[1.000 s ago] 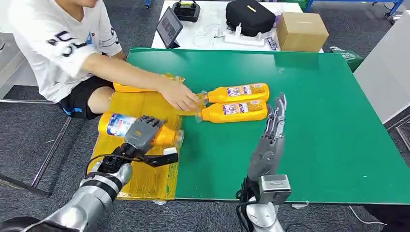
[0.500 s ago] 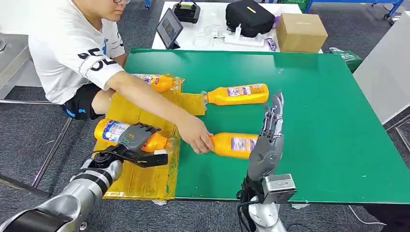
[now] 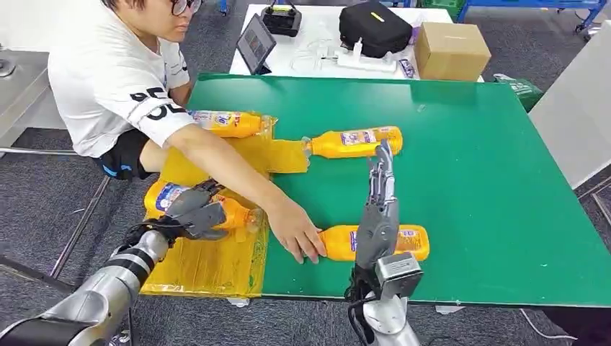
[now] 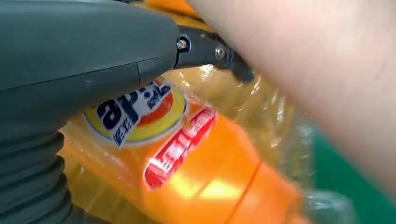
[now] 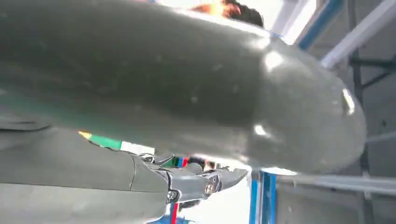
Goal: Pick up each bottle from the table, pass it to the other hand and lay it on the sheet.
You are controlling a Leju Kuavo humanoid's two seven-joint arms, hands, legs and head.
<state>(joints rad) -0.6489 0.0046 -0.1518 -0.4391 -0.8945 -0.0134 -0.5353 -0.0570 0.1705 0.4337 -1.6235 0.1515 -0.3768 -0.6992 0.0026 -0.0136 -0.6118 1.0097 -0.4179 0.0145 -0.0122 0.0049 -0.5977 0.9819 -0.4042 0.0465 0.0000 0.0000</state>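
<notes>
My left hand (image 3: 189, 214) grips an orange bottle (image 3: 232, 213) lying across the yellow sheet (image 3: 209, 267); up close, its thumb (image 4: 88, 56) lies over the bottle's label (image 4: 135, 112). My right hand (image 3: 377, 196) stands open above the green table (image 3: 490, 180), fingers straight and pointing away from me. Under it lies a second orange bottle (image 3: 412, 241), its cap end under a person's hand (image 3: 297, 236). A third bottle (image 3: 357, 141) lies further back on the table. Another bottle (image 3: 227, 122) rests at the sheet's far end.
The person sits at the table's left side, one arm (image 3: 216, 162) reaching across the sheet just beyond my left hand. Behind the green table a white table holds a black bag (image 3: 373, 25), a cardboard box (image 3: 450, 49) and a tablet (image 3: 255, 43).
The person dragged one bottle from the middle of the table to the near edge, under my right hand. My right hand shifted left. My left hand turned.
</notes>
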